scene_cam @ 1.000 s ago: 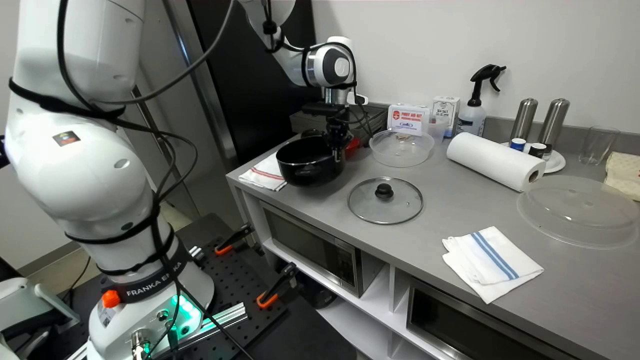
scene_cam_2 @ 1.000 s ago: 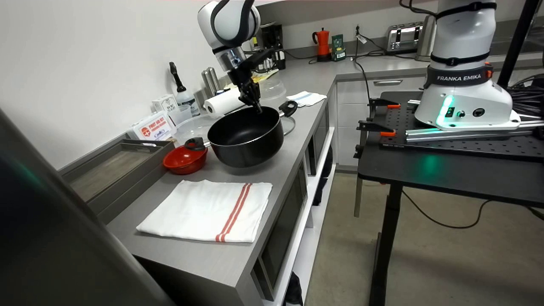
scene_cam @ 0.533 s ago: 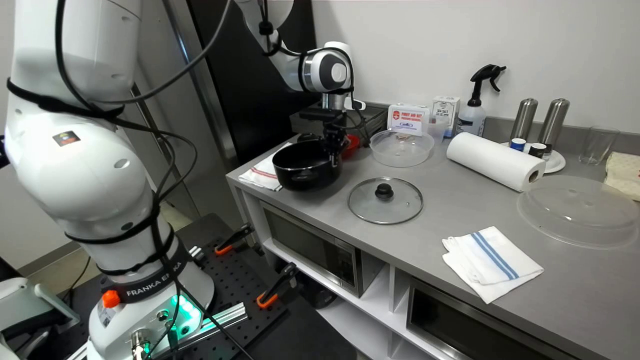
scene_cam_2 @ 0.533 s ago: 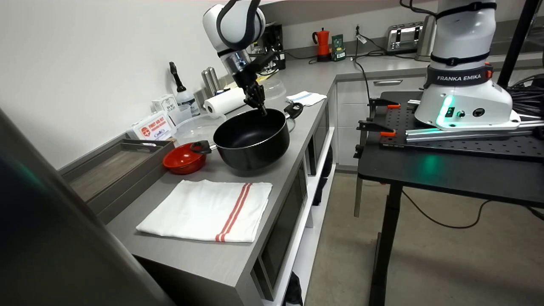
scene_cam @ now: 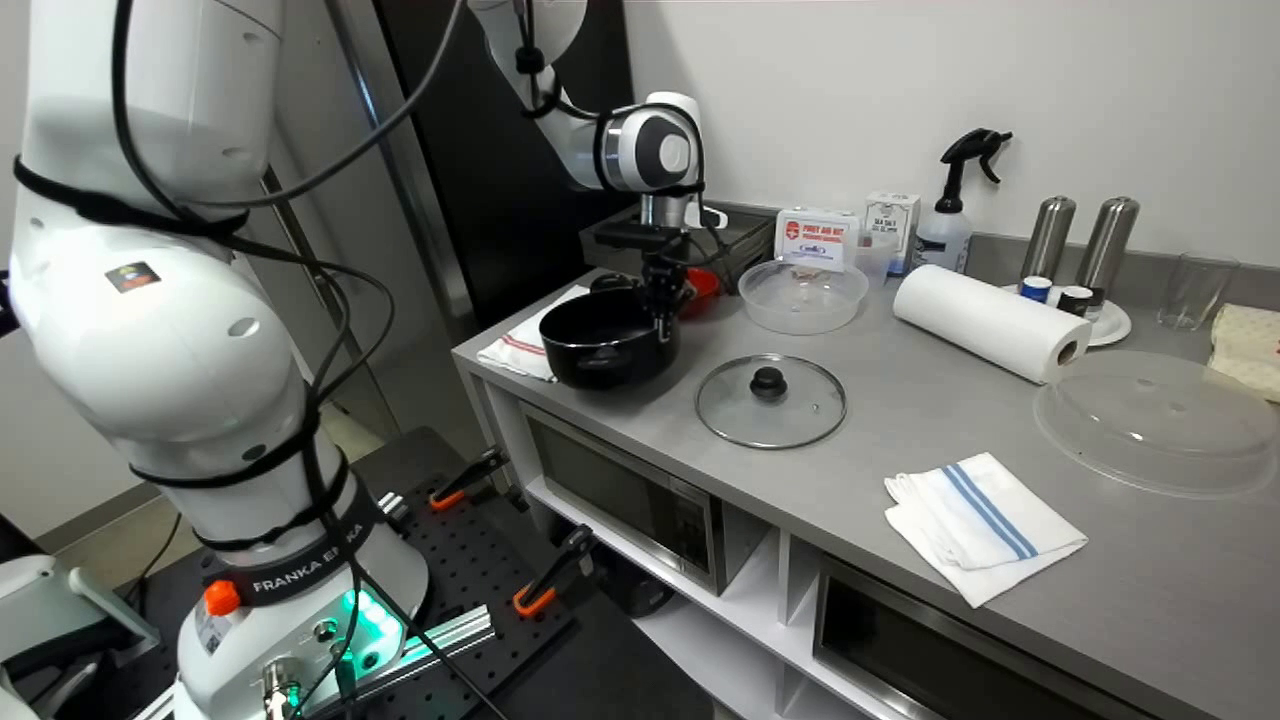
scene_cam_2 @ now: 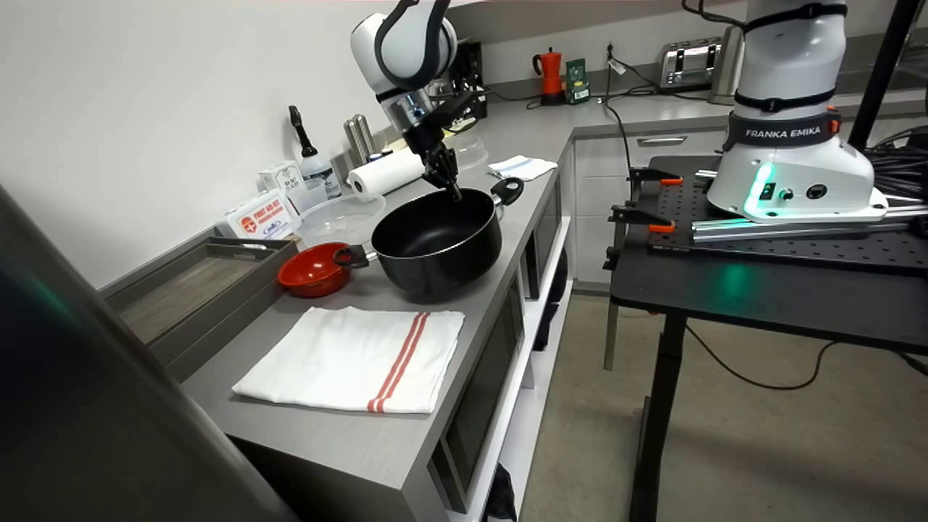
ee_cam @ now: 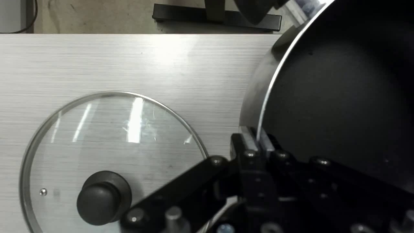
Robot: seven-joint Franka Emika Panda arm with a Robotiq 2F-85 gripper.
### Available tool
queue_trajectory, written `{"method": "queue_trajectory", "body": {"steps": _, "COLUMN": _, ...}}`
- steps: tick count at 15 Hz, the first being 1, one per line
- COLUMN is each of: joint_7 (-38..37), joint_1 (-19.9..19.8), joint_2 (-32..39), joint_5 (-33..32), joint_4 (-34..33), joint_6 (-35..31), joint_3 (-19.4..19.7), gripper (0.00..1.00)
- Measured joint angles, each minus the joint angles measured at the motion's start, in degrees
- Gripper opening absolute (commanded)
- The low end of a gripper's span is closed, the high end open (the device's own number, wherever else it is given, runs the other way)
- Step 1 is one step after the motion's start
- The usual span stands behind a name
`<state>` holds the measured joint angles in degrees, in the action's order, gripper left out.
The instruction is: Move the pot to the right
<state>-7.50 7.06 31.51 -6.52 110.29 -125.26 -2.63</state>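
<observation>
Nearest, at the left of an exterior view, stands the arm's base (scene_cam: 310, 560), its light glowing green. To the right runs a grey countertop (scene_cam: 880, 430) with a microwave oven (scene_cam: 630, 490) beneath. A folded white towel with blue stripes (scene_cam: 985, 525) lies on the countertop's near right part. Left of that towel and farther back, a glass lid (scene_cam: 740, 425) lies flat, black knob (scene_cam: 768, 382) up. The black pot (scene_cam: 600, 365) is farther left, near the lid but apart from it, mouth upward; whether its base touches the countertop cannot be told. The gripper (ee_cam: 257, 138) is clamped on the pot's rim on the side toward the lid, one finger inside and one outside, as the wrist view shows. Just left of the pot lies a white towel with red stripes (scene_cam: 520, 345), partly hidden by it. Beyond the pot sits a red bowl (scene_cam: 702, 292), with a clear bowl (scene_cam: 803, 318) to its right and a paper towel roll (scene_cam: 985, 320) on its side farther right. At the back wall stand a first aid kit (scene_cam: 815, 238), a sea salt box (scene_cam: 890, 225) and a spray bottle (scene_cam: 945, 240).
</observation>
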Motion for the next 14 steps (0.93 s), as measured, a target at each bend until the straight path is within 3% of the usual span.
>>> {"method": "queue_trajectory", "body": {"steps": 14, "joint_7": 0.0, "joint_1": 0.34, "joint_2": 2.94, "joint_5": 0.01, "joint_4": 0.05, "joint_6": 0.0, "joint_3": -0.39, "gripper": 0.01}}
